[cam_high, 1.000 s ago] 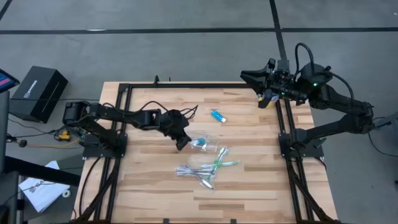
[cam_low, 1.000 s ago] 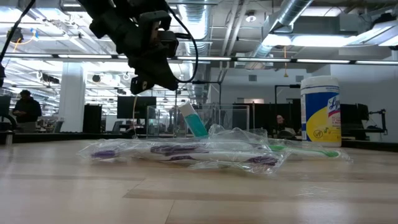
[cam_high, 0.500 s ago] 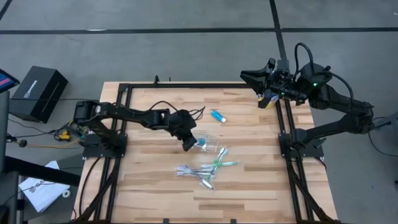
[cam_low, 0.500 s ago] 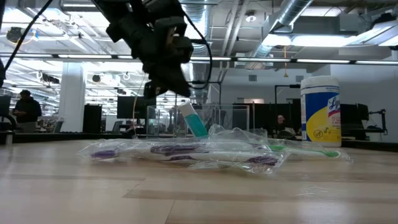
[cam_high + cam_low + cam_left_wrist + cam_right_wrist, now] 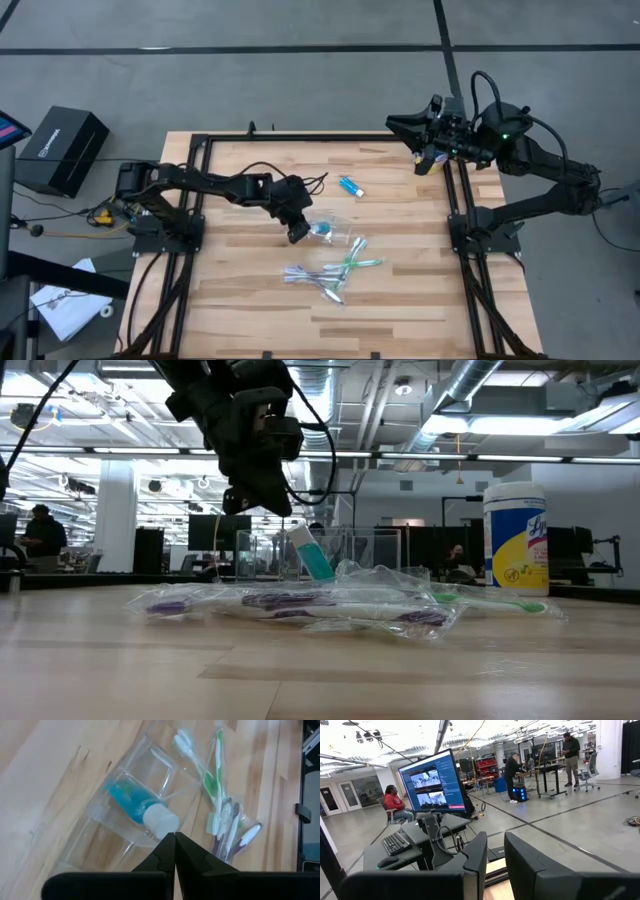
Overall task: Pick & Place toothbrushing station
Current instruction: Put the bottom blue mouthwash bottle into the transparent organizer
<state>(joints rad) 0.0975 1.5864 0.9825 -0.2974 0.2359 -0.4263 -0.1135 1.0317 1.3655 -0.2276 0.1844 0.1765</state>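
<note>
With fingers pressed together, left claw (image 5: 296, 233) poised just beside clear box standing on table (image 5: 240, 300), blue tube (image 5: 140, 807) inside, probably to nudge. Right claw (image 5: 400, 124) parked far corner, slightly apart, empty.

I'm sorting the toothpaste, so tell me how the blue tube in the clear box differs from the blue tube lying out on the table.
The tube in the box sits inside the upright clear box, right by the shut left gripper; the loose tube lies bare on the wood, farther back, with nothing near it. The first is beside the toothbrushes; the second is apart from them. Both are small and blue, but only the loose one is lying down.
</note>
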